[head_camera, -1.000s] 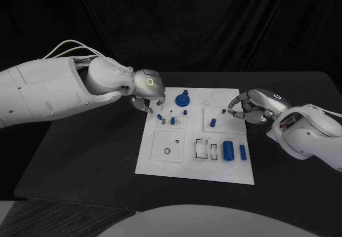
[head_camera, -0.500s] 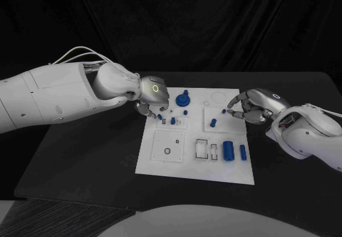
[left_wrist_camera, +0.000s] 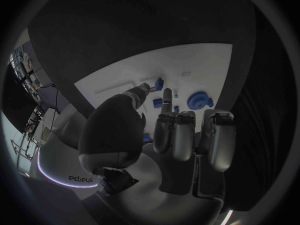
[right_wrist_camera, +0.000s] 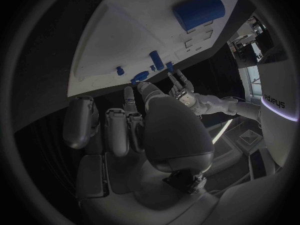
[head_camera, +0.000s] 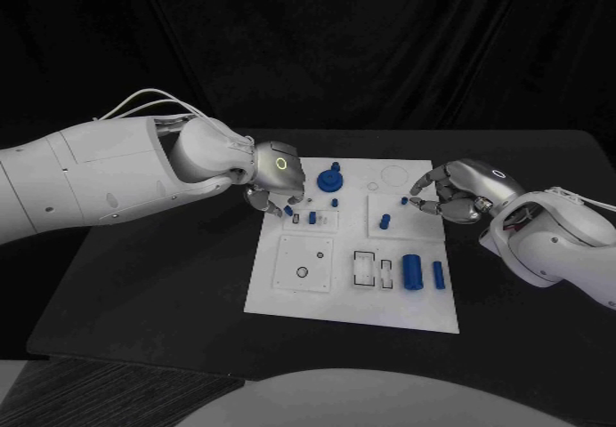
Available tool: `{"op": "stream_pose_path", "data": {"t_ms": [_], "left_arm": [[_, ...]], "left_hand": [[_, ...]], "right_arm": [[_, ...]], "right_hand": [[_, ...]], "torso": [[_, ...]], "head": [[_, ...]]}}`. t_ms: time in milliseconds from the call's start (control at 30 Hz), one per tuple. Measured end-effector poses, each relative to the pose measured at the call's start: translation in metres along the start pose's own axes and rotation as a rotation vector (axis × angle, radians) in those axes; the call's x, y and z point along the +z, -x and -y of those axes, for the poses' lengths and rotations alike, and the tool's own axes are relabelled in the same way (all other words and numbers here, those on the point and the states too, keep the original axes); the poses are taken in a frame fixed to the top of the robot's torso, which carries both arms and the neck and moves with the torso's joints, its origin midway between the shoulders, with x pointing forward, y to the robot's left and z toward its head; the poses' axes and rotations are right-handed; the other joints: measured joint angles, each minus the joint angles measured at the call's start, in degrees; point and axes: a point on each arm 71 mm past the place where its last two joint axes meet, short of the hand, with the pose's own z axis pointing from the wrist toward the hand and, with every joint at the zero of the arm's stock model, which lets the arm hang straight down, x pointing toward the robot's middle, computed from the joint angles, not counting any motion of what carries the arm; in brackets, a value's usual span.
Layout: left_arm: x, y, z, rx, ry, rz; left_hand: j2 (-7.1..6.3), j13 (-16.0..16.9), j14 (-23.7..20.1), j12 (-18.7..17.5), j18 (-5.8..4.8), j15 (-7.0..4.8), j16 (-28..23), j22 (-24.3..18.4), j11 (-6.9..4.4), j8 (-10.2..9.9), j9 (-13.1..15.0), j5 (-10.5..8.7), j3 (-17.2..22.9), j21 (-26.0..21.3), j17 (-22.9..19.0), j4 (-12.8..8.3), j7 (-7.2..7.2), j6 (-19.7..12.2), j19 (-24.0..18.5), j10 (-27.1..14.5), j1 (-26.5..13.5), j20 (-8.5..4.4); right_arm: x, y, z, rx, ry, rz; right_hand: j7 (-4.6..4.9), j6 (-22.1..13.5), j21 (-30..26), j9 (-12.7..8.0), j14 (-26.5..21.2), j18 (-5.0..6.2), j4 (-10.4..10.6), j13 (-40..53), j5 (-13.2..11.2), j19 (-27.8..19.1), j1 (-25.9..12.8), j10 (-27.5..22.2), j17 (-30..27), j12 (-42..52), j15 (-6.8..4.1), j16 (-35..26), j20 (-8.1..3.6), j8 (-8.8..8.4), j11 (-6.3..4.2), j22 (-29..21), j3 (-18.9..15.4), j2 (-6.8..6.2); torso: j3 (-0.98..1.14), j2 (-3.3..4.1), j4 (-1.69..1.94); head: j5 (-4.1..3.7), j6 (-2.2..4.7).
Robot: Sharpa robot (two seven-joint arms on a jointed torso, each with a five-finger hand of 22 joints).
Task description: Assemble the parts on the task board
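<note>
Task board (head_camera: 298,298) lies mid-table w/ blue parts on it: gear (head_camera: 330,181) at far edge, big cylinder (head_camera: 412,271) near right edge. Since 1 s ago left hand (head_camera: 273,173) has slid in over board's far-left corner, fingers curled down by small pegs (head_camera: 312,216); can't tell if gripping. Right hand (head_camera: 458,191) unchanged at board's right edge, fingers curled, nothing visibly held. Likely a peg pick starting.

black table (head_camera: 167,294), black backdrop (head_camera: 385,62), dim light
</note>
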Motion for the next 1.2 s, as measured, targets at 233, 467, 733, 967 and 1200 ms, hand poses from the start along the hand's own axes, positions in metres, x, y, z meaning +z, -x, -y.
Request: {"op": "stream_pose_path", "data": {"t_ms": [233, 467, 733, 967, 1200], "left_arm": [[0.005, -0.004, 0.004, -0.008, -0.008, -0.003], [0.006, -0.009, 0.003, -0.010, -0.003, -0.015], [0.006, -0.012, 0.001, -0.006, 0.003, -0.025], [0.008, -0.014, 0.001, -0.004, 0.003, -0.029], [0.009, -0.015, 0.002, -0.006, 0.004, -0.031]], "left_hand": [[1.26, 0.0, 0.0, 0.0, 0.00, 0.01, 0.0, 0.0, 0.01, -0.8, 0.8, 0.02, 0.7, 0.0, 0.0, -1.8, 0.46, -0.5, 0.0, 0.0, 1.3, 0.02], [1.35, 0.0, 0.0, 0.0, 0.00, 0.01, 0.0, 0.0, 0.01, -0.9, 1.0, 0.03, 1.8, 0.0, 0.0, -3.4, 0.19, -1.2, -0.3, 0.0, 1.4, 0.30], [1.76, 0.0, 0.0, 0.0, 0.00, 0.01, 0.0, 0.0, 0.02, -0.9, 1.2, 0.04, 1.8, 0.0, 0.0, -3.4, 0.18, -1.2, -0.3, 0.0, 1.8, 0.30], [2.03, 0.0, 0.0, 0.0, 0.00, 0.01, 0.0, 0.0, 0.03, -1.6, 1.4, 0.05, 1.3, 0.0, 0.0, -4.0, 0.18, -1.2, -0.3, 0.0, 2.0, 0.30], [2.05, 0.0, 0.0, 0.0, 0.00, 0.02, 0.0, 0.0, 0.07, -1.6, 1.9, 0.05, 1.3, 0.0, 0.0, -4.0, 0.39, -1.4, -0.3, 0.0, 2.0, 0.30]], "right_arm": [[0.000, 0.000, 0.000, 0.000, -0.001, 0.000], [0.000, 0.000, 0.001, -0.001, -0.002, 0.000], [0.000, 0.000, 0.001, -0.001, -0.001, -0.001], [0.000, 0.000, 0.001, -0.001, -0.001, -0.002], [0.000, 0.000, 0.001, -0.001, -0.002, -0.002]], "right_hand": [[0.00, 0.0, 0.0, 0.0, 0.0, 0.00, 0.0, 0.0, 0.0, 0.0, 0.0, 0.0, 0.0, 0.0, 0.00, 0.0, 0.00, 0.00, 0.00, 0.0, 0.0, 0.00], [0.00, 0.0, 0.0, 0.0, 0.0, 0.00, 0.0, 0.0, 0.0, 0.0, 0.0, 0.0, 0.0, 0.0, 0.00, 0.0, 0.00, 0.00, 0.00, 0.0, 0.0, 0.00], [0.00, 0.0, 0.0, 0.0, 0.0, 0.00, 0.7, 0.0, 0.0, 0.0, 0.0, 0.0, 0.0, 0.0, 0.00, 0.0, 0.00, 0.00, 0.00, 0.0, 0.7, 0.00], [0.00, 0.0, 0.0, 0.0, 0.0, 0.00, 0.7, 0.0, 0.0, 0.0, 0.0, 0.0, 0.0, 0.0, 0.00, 0.0, 0.00, 0.00, 0.00, 0.0, 0.7, 0.00], [0.00, 0.0, 0.0, 0.0, 0.0, 0.00, 0.7, 0.0, 0.0, 0.0, 0.0, 0.0, 0.0, 0.0, 0.00, 0.0, 0.00, 0.00, 0.00, 0.0, 0.7, 0.00]], "torso": [[0.01, -0.02, 0.03], [0.02, -0.04, 0.03], [0.03, -0.03, 0.00], [0.04, -0.03, -0.02], [0.03, -0.03, 0.00]], "head": [[-0.04, 0.00], [-0.17, 0.00], [-0.02, 0.00], [-0.07, 0.00], [-0.24, 0.00]]}}
